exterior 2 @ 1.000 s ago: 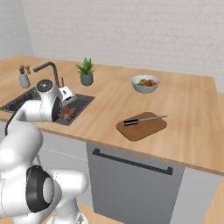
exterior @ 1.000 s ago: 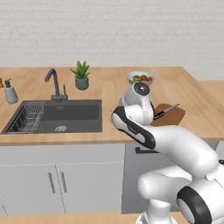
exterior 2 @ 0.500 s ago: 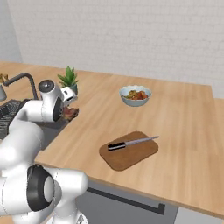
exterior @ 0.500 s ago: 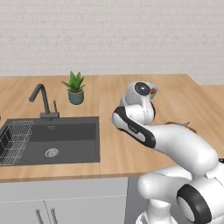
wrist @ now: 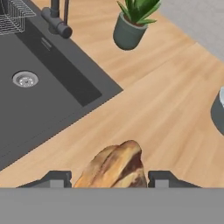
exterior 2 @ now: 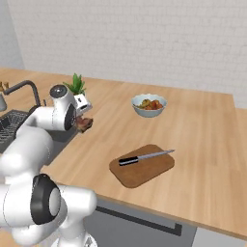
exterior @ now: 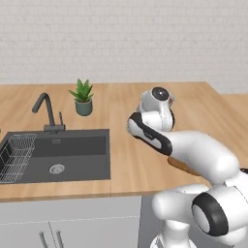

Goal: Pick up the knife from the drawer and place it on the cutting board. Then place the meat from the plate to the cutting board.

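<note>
The fingers (wrist: 107, 177) are clamped on the small reddish-brown chunk of meat with a paler streak (wrist: 114, 168), carried above the light wood table (exterior 2: 202, 144), left of the small dark-brown wooden cutting board (exterior 2: 142, 166). The slim black-handled knife with a silvery blade (exterior 2: 144, 157) already lies across the board's far half. Best to carry the meat level, lower it onto the board's bare near half clear of the knife, and let go only once it touches.

Meat (wrist: 114, 168) reddish-brown, paler streak; cutting board (exterior 2: 141, 166) dark brown; knife (exterior 2: 144, 157) black-handled, silvery blade.
</note>
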Controlling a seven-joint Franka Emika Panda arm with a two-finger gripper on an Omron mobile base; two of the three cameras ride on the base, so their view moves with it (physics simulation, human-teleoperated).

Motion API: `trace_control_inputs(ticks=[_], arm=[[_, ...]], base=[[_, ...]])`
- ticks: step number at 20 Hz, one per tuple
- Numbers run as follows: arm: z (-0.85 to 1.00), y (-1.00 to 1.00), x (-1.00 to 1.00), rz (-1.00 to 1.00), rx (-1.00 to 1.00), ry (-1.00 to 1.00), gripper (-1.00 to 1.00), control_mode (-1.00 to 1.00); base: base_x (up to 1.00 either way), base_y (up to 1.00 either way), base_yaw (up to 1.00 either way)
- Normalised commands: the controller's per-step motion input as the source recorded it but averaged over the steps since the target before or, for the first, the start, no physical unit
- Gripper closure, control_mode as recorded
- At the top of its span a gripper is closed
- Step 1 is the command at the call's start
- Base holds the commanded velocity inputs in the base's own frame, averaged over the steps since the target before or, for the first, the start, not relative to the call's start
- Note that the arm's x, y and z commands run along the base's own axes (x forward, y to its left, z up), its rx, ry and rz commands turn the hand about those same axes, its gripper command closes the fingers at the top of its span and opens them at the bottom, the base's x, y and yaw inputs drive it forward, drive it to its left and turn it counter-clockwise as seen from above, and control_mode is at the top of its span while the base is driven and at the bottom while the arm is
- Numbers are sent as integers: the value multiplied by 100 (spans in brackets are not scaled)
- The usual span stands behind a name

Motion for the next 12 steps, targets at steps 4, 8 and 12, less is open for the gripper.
trace_control_inputs(ticks=[4, 8, 12], arm=[[-6, -75, 1, -4, 0, 5, 100, -100], [-23, -100, -38, -2, -1, 1, 100, -100], [-34, -100, -58, -3, -1, 0, 100, -100]], base=[[0, 0, 0], [0, 0, 0], [0, 0, 0]])
